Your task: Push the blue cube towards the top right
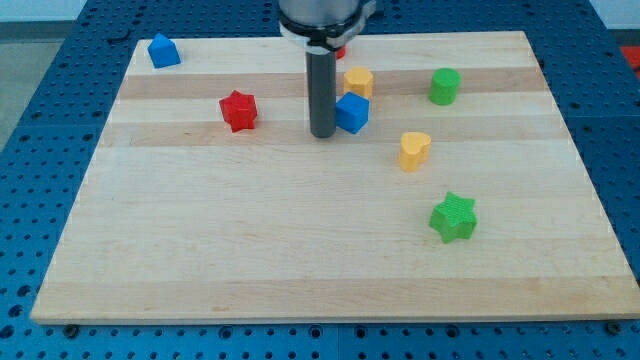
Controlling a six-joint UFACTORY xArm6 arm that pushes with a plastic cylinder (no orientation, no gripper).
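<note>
Sitting just above the middle of the tabletop (pixel 300 260), slightly toward the view's right, the blue cube (pixel 352 112) rests flat on the wood with my tip (pixel 322 134) right at its left side, touching or nearly so; exact contact can't be told from this angle. No gripper on this arm, only the dark rod (pixel 322 95) coming straight down from the view's top, so nothing is held or clamped. Yellow block (pixel 359 82), roundish, shape not clear, sits just above and slightly right of the blue cube, very near it, maybe touching at a corner, can't tell. A bit of red (pixel 340 52) peeks out beside the arm's housing at the view's top, mostly hidden, shape unknown. Red star (pixel 238 110) lies to the left of the rod, apart from it. Yellow heart-like block (pixel 414 150) sits below and right of the blue cube, apart. Green cylinder-like block (pixel 444 86) is further right, near the upper band of the board. Green star (pixel 453 217) lies lower right, well apart from the rest. Blue house-shaped block (pixel 163 50) sits at the top left corner, far from everything.
</note>
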